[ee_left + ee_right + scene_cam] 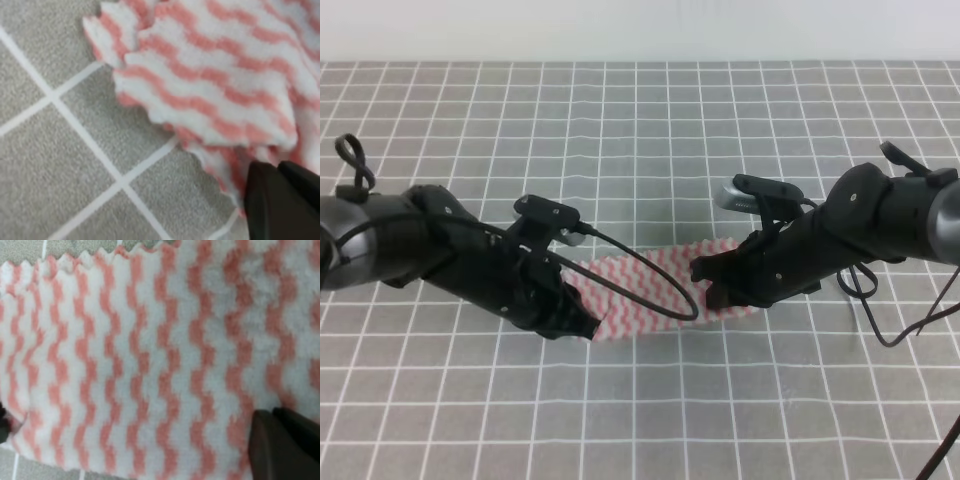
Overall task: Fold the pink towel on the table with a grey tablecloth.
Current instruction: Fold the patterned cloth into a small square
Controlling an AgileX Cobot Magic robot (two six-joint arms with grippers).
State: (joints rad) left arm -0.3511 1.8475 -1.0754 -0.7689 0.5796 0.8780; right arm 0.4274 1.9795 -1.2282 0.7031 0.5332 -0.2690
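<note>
The pink towel (pixel 645 290) lies as a narrow pink-and-white zigzag strip on the table with a grey tablecloth (pixel 640 130), stretched between my two arms. My left gripper (pixel 577 325) is down at the strip's near-left end. In the left wrist view its dark fingers (pixel 280 200) sit pressed together on the jagged edge of the towel (pixel 210 85), where two layers overlap. My right gripper (pixel 715 285) is at the far-right end. Its fingers (pixel 285 445) show closed against the towel (pixel 150 355), which fills that view.
Black cables hang from both arms; one loops across the towel (pixel 660 300) and another trails off at the right (pixel 910 330). White grid lines (pixel 80 130) cross the grey cloth on every side. The tablecloth's far edge meets a pale wall.
</note>
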